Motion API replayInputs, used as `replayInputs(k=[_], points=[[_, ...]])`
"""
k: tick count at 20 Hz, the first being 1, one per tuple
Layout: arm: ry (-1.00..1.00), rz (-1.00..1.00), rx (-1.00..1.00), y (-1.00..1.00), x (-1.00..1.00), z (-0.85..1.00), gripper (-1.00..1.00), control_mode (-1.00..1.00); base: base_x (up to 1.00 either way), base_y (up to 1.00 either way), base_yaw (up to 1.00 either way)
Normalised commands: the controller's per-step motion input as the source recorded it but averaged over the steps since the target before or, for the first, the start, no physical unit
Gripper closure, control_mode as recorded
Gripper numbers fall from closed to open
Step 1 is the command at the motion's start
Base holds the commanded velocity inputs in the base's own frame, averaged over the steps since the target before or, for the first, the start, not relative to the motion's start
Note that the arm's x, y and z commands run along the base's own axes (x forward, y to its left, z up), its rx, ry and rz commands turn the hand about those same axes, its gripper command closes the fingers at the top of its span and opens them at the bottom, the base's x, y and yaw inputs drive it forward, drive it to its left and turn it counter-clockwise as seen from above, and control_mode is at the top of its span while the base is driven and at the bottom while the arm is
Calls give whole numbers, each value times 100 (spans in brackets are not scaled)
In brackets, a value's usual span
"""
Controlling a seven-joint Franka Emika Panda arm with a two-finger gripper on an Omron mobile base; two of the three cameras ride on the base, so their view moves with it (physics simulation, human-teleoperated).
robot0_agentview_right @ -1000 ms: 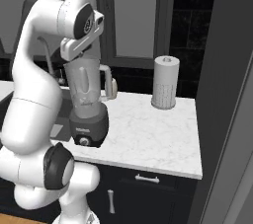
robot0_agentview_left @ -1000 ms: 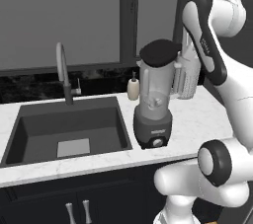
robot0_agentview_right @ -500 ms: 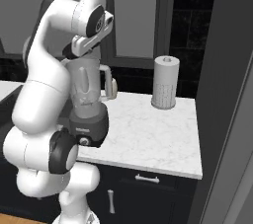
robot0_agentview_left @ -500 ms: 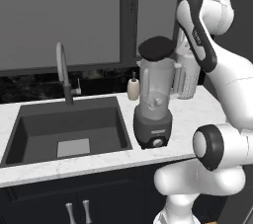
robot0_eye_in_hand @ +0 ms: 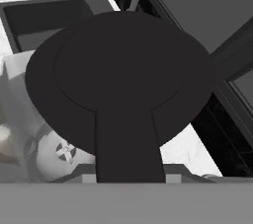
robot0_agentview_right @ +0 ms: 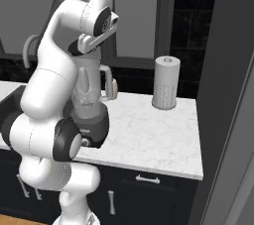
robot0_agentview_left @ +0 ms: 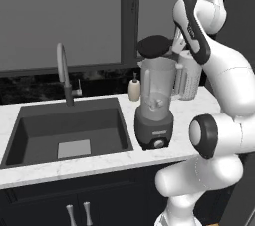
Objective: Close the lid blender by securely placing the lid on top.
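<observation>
We see the lid (robot0_agentview_left: 154, 47), pinched by its tab in our claw (robot0_agentview_left: 174, 51), hanging just above the blender (robot0_agentview_left: 158, 103) mouth, extending out ahead of the claw. Compared with a second ago, the arm has shifted its elbow and the lid sits no more squarely over the jar. Below the claw lies the counter (robot0_agentview_right: 149, 135).

Black lid (robot0_agentview_left: 155, 46); clear blender (robot0_agentview_left: 157, 103) w/ dark grey base; white marbled counter (robot0_agentview_right: 149, 135).
</observation>
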Motion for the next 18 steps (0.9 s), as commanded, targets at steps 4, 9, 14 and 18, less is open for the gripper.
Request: replayInputs(k=[4, 9, 14, 18], points=[[-5, 0, 1, 0, -16, 0, 100, -100, 0, 0, 0], [-6, 4, 0, 0, -37, 0, 100, -100, 0, 0, 0], [-3, 7, 0, 0, -28, 0, 100, -100, 0, 0, 0], [0, 8, 0, 0, -8, -3, 100, -100, 0, 0, 0]])
